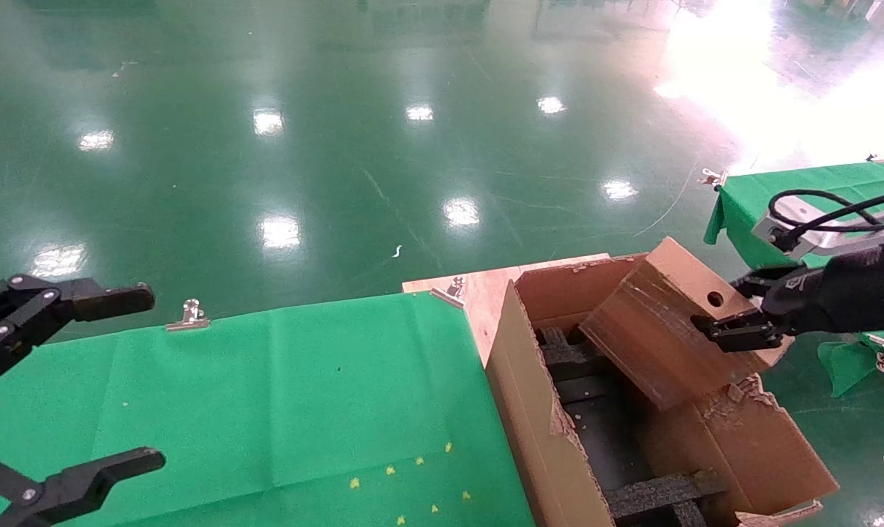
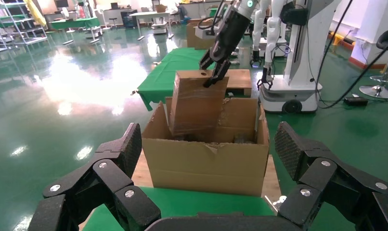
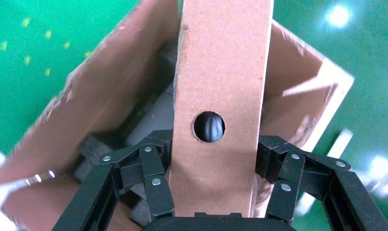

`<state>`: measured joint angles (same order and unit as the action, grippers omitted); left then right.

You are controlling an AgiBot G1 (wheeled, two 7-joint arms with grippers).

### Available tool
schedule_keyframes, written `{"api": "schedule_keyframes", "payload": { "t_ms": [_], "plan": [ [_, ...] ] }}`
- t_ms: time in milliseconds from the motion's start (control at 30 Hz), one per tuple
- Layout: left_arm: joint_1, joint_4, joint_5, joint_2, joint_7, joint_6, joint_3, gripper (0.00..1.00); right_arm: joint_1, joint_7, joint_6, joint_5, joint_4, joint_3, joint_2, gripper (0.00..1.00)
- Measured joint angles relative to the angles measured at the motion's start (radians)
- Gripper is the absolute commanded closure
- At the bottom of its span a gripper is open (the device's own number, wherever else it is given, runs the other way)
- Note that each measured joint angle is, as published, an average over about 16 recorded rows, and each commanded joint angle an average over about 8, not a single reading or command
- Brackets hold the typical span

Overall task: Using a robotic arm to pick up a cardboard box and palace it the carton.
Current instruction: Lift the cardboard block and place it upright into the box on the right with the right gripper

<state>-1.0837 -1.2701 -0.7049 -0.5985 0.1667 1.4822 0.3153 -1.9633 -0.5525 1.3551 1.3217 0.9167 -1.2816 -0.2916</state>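
My right gripper (image 1: pixel 727 307) is shut on one end of the small brown cardboard box (image 1: pixel 661 322), beside a round hole in it. The box is tilted, its lower end down inside the large torn-flapped carton (image 1: pixel 530 395), above the black foam inserts (image 1: pixel 654 494). In the right wrist view the gripper (image 3: pixel 213 163) clamps the box (image 3: pixel 221 86) from both sides over the carton (image 3: pixel 105 96). The left wrist view shows that gripper (image 2: pixel 213 67), the box (image 2: pixel 197 103) and the carton (image 2: pixel 206 163) from the side. My left gripper (image 1: pixel 131 377) is open and empty over the green table, far left.
The carton stands on a wooden board (image 1: pixel 486 289) beside the green-clothed table (image 1: pixel 266 395), which has metal clips (image 1: pixel 189 315) on its edge. A second green table (image 1: pixel 800 183) lies behind the right arm. A white robot base (image 2: pixel 298 72) stands beyond the carton.
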Motion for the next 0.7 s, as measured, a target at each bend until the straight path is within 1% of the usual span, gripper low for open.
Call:
{"api": "schedule_keyframes", "payload": {
  "t_ms": [133,267,500,700],
  "plan": [
    [0.000,0.000,0.000,0.000,0.000,0.000,0.000,0.00,0.045,-0.133,-0.067,-0.022,0.046,-0.012,0.029,1.00],
    [0.000,0.000,0.000,0.000,0.000,0.000,0.000,0.00,0.074,-0.221,-0.110,-0.040,0.077,-0.020,0.049,1.00],
    [0.000,0.000,0.000,0.000,0.000,0.000,0.000,0.00,0.100,-0.301,-0.147,-0.049,0.094,-0.032,0.061,1.00],
    [0.000,0.001,0.001,0.000,0.000,0.000,0.000,0.00,0.111,-0.366,-0.169,-0.018,0.101,-0.047,0.065,1.00]
  ]
}}
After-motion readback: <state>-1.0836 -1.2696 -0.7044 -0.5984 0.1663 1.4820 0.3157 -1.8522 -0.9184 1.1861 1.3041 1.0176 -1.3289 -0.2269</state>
